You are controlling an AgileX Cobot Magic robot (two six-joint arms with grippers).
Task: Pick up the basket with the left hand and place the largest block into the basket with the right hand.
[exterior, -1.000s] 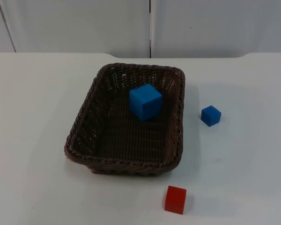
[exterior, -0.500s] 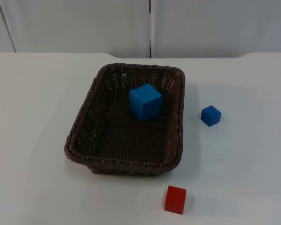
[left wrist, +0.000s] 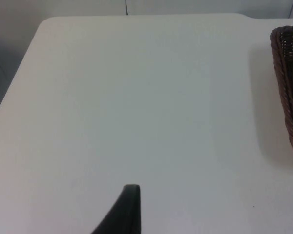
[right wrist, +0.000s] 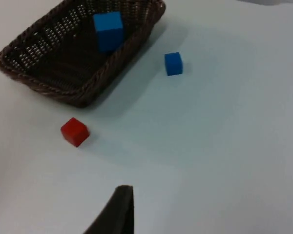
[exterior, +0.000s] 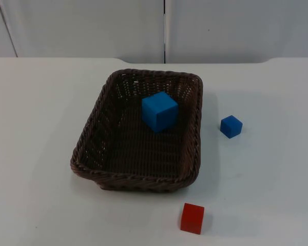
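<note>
Tool state on either arm cannot be told; large blue block (exterior: 159,111) stays in unmoved basket (exterior: 87,156).

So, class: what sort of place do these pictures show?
Probably a robot lab test bench: a bare white table top ending at a grey partition wall, holding a brown wicker basket and plain coloured blocks, like the red block.

The basket (exterior: 136,171), a dark brown woven rectangular tray with flaring walls, sat flat on the white table (exterior: 36,128) near its middle, one short end toward the far edge. The largest block (exterior: 159,111), a bright blue cube, rested inside the basket on its floor, near the far right corner, turned slightly askew to the walls.
</note>
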